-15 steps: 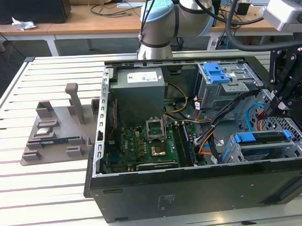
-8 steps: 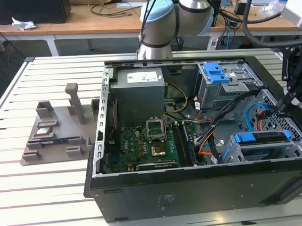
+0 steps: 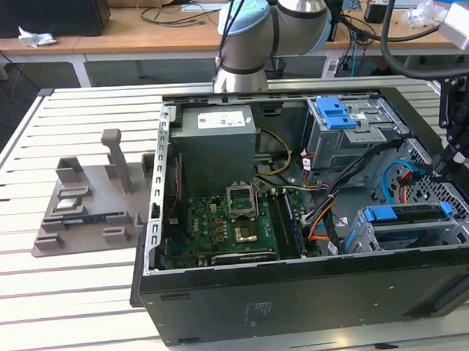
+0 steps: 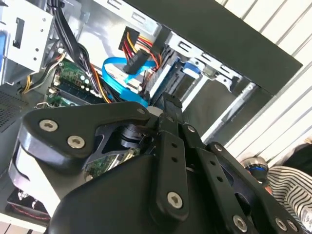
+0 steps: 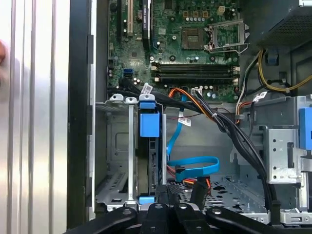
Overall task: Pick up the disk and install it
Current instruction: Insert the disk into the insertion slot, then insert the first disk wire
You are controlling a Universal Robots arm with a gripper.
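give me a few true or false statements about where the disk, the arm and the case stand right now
1. The disk sits edge-on in the metal drive cage inside the computer case. True.
2. The case's side panel is closed. False: the case is open, with the motherboard exposed.
3. The gripper is over the end of the case at the exterior view's right. True.
4. The grey power-supply box lies outside the case on the slatted table. False: it sits inside the case.
5. A blue flat cable lies near the disk. True.
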